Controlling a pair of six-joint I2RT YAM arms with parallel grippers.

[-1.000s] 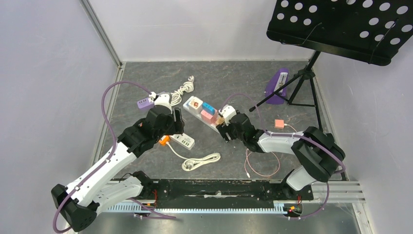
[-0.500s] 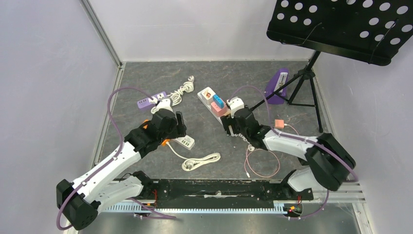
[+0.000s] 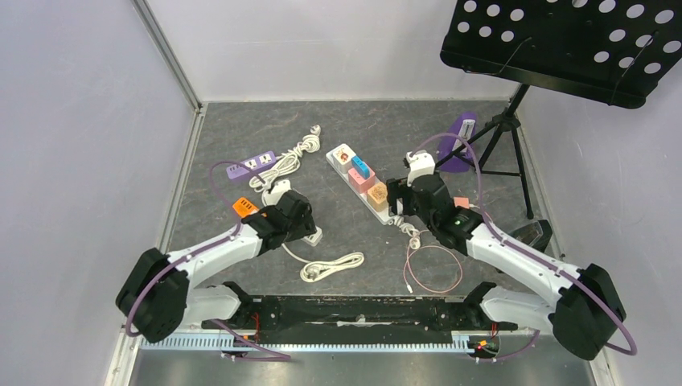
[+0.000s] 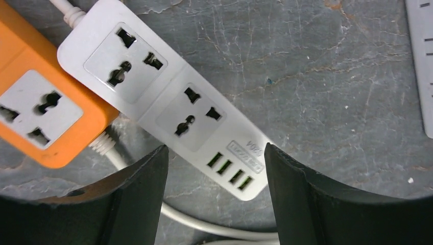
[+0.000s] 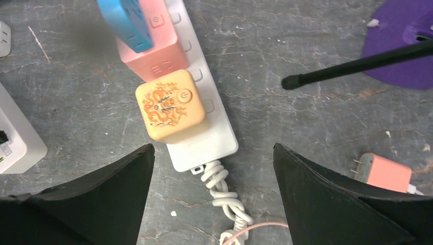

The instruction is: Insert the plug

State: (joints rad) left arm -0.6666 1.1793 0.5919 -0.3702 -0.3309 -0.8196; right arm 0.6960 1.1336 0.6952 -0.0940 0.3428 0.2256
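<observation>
While the right gripper (image 5: 213, 148) hangs with its jaws spread wide and nothing between them, we see the tan dragon-print plug (image 5: 171, 111) just ahead of it. The plug is seated in the end socket of the long white power strip (image 5: 220, 139), the socket nearest the strip's knotted cord (image 5: 224, 196). Next along the strip sits a pink adapter (image 5: 150, 51), with a blue adapter (image 5: 125, 23) beyond it. Off to the right, a salmon charger (image 5: 390, 173) lies loose on the grey mat (image 5: 306, 127), prongs showing, well apart from the strip. Farther out we find a black stand leg (image 5: 357, 64) and a purple metronome (image 3: 458, 141).

Our left gripper (image 4: 214, 153) is likewise parted and holds nothing. It hovers over the USB end of a short white power strip (image 4: 168, 97), whose two sockets face up. An orange socket block (image 4: 35, 112) lies against that strip's side, and a white cable (image 4: 204, 224) runs beneath the fingers.
</observation>
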